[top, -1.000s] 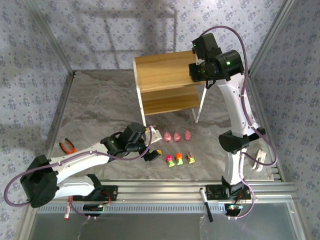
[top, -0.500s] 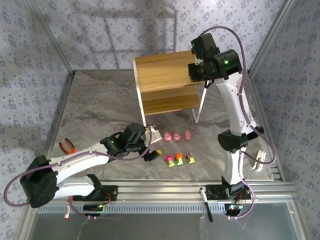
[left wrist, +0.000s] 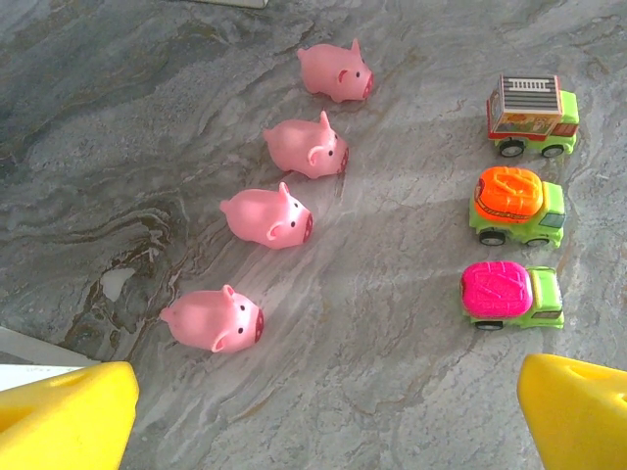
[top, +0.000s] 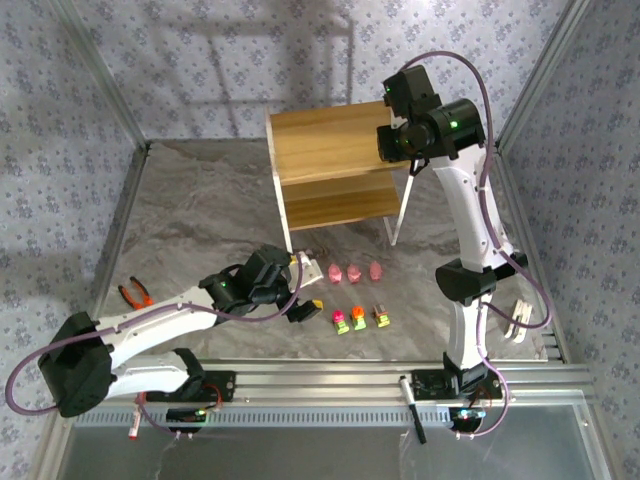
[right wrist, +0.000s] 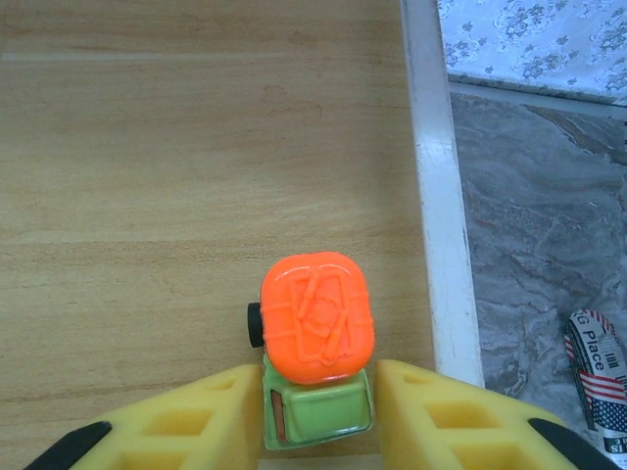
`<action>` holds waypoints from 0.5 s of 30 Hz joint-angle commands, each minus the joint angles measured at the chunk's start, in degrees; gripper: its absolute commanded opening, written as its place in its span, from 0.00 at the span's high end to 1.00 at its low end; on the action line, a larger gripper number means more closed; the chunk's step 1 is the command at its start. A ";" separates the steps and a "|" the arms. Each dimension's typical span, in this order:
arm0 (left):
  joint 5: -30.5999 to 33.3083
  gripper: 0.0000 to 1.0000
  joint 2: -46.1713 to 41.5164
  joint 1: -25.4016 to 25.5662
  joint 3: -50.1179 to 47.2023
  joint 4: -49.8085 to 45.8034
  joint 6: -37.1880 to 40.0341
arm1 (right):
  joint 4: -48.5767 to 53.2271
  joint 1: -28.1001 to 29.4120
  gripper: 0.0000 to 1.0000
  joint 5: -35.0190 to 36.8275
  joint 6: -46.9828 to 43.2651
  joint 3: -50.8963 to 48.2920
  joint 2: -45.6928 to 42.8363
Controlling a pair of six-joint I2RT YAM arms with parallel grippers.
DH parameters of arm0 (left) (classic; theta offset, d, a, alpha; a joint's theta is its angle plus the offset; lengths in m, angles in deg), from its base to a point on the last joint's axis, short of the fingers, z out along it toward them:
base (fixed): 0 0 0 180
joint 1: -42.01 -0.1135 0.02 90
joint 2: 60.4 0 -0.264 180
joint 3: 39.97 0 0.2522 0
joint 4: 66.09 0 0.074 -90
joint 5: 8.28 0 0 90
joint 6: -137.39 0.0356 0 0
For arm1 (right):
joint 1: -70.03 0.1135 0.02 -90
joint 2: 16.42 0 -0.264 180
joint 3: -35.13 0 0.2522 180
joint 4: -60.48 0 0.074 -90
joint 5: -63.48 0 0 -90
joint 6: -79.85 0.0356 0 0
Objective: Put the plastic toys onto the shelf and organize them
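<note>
Up on the top board of the shelf [right wrist: 147, 196], just beside its white side frame [right wrist: 429, 196]: a little orange-top car [right wrist: 315, 318], sitting on the wood. Just let go at its green front end by the right gripper [right wrist: 315, 421], with a yellow finger [right wrist: 186, 421] loosely at each side. From above, up high at the right edge of that top board [top: 320, 140]. Down low over the grey table [top: 200, 210], close in front of the shelf: the left gripper [top: 310, 282], spread wide open with nothing at all between its two yellow fingers [left wrist: 64, 411]. Just past those fingers, four pink pigs [left wrist: 266, 215] in a slanted row, all standing up, snouts turned toward the cars, none of them touching. Off to the side of the pigs, three cars in a neat row with small gaps: a pink-top car [left wrist: 509, 296] nearest the fingers, then a second orange car [left wrist: 516, 206], then a stripy-top car [left wrist: 530, 115] farthest away. All seven down on the table. Far off to the left on the table, near the wall: orange-handled pliers [top: 135, 293].
</note>
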 commanded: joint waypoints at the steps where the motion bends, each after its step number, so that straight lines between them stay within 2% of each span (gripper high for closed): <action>1: 0.65 0.00 -1.00 0.68 0.13 0.57 0.74 | -0.03 -0.09 0.60 1.28 -0.31 1.96 -0.07; 7: 1.48 0.00 -0.68 0.60 0.58 0.49 1.09 | 0.19 0.54 0.52 3.28 -0.51 3.07 -1.67; 11: 2.09 0.00 -0.34 0.60 1.02 0.35 1.26 | 0.32 2.61 0.48 8.44 -0.65 2.15 -4.56; 15: 3.35 0.00 -0.29 0.64 1.03 0.14 1.53 | -2.87 7.56 0.44 15.05 -0.11 -7.60 -11.26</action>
